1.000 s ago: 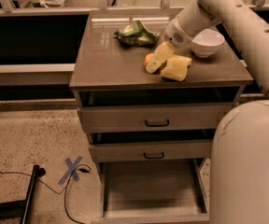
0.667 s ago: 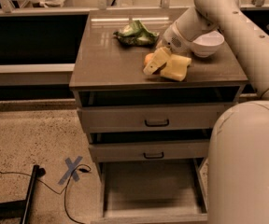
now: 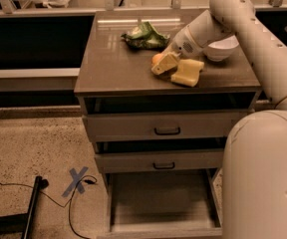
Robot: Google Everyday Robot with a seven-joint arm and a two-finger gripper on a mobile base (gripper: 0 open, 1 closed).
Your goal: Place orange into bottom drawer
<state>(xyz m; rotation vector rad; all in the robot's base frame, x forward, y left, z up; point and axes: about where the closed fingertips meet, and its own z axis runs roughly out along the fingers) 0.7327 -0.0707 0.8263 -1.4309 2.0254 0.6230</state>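
The orange [image 3: 156, 59] sits on the cabinet top, only partly visible at the left side of my gripper [image 3: 164, 64]. The gripper is down at the cabinet top right against the orange, with the arm reaching in from the upper right. The bottom drawer [image 3: 161, 199] is pulled open below the two upper drawers, and its flat grey floor holds nothing.
A pale yellow sponge [image 3: 187, 72] lies just right of the gripper. A white bowl [image 3: 222, 48] stands behind the arm. A green crumpled bag [image 3: 144, 36] lies at the back of the cabinet top [image 3: 113, 68]. My robot body [image 3: 263, 178] fills the lower right. A cable and blue tape cross [image 3: 77, 180] lie on the floor.
The gripper has shifted slightly left and toward the front of the cabinet top, and the orange now shows at its left side.
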